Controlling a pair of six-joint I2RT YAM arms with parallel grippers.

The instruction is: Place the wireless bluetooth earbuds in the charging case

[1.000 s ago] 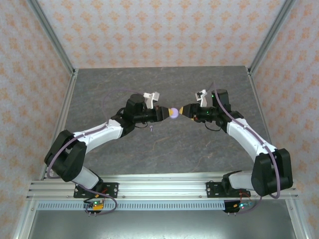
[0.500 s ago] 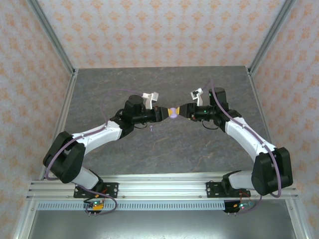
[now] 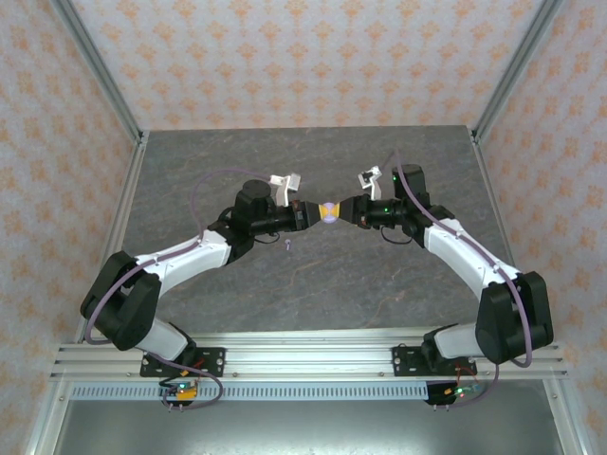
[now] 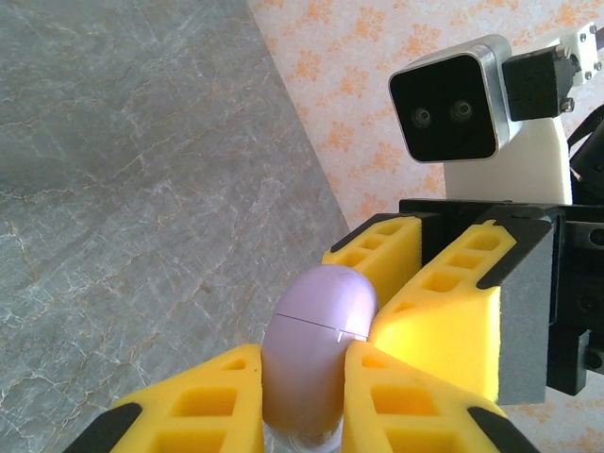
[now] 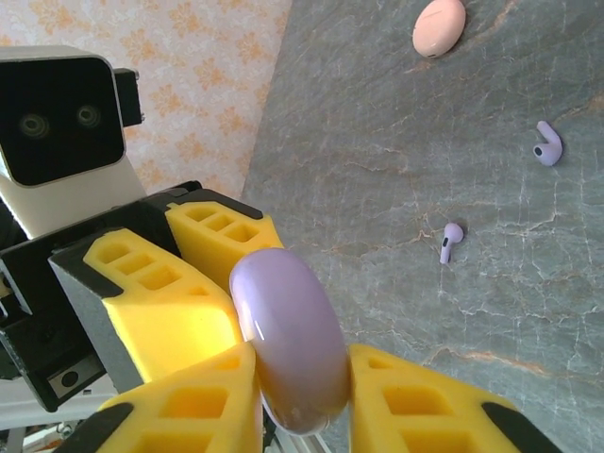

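Observation:
The lilac charging case [image 3: 329, 211] hangs closed above the table's middle, gripped from both sides. My left gripper [image 3: 315, 214] is shut on it from the left, yellow pads on the case [image 4: 311, 340]. From the right, my right gripper [image 3: 345, 210] is shut on the same case [image 5: 288, 340], with pads touching both faces. The two sets of fingers nearly meet. Two lilac earbuds lie on the table, one [image 5: 548, 145] farther off and one [image 5: 450, 240] nearer. A small earbud [image 3: 287, 245] lies under the left arm.
A salmon-pink case [image 5: 439, 25] lies closed on the grey stone table [image 3: 313, 284]. Aluminium posts and patterned walls close in the table at the back and sides.
The right gripper moved left to the case and its jaws closed onto it. The left gripper kept its hold and barely moved.

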